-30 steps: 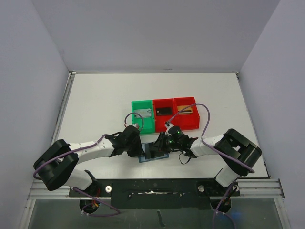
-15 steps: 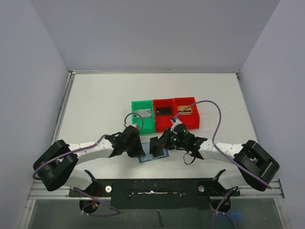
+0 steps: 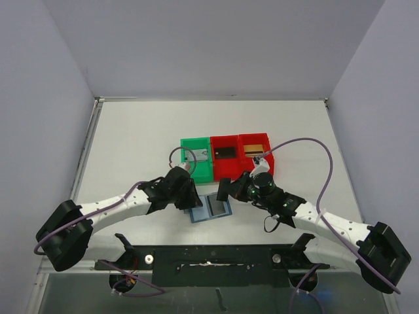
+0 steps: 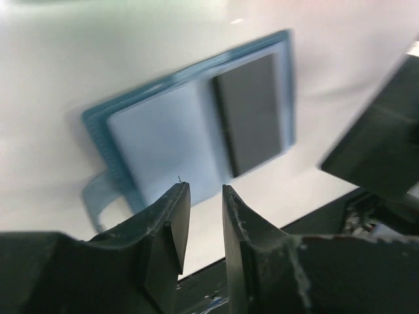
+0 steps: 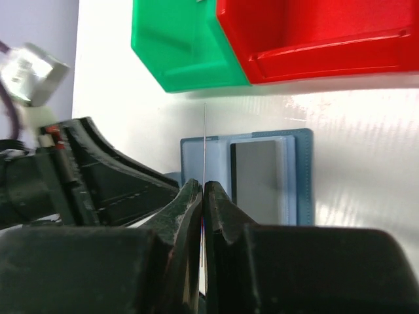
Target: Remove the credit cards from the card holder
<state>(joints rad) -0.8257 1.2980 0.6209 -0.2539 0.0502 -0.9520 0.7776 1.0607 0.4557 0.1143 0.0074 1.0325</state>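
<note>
The blue card holder [image 3: 209,208] lies open and flat on the white table, a dark card [image 4: 252,121] still in its right panel. My right gripper [image 3: 226,190] hovers just beyond the holder, toward the bins. In the right wrist view it [image 5: 203,186] is shut on a thin credit card [image 5: 205,131] seen edge-on, above the holder [image 5: 298,176]. My left gripper [image 3: 191,198] hangs over the holder's left edge. Its jaws [image 4: 205,190] stand a little apart with nothing between them, above the holder [image 4: 163,131].
Beyond the holder stand a green bin [image 3: 196,171] and two red bins [image 3: 225,167] [image 3: 256,167] in a row, each with a card inside. The bin fronts [image 5: 183,59] [image 5: 314,46] lie close ahead of the right gripper. A black rail [image 3: 209,255] runs along the near table edge.
The right gripper closed on a card and drew it up and away from the holder toward the bins. The left gripper's jaws parted slightly and came off the holder's left panel.
</note>
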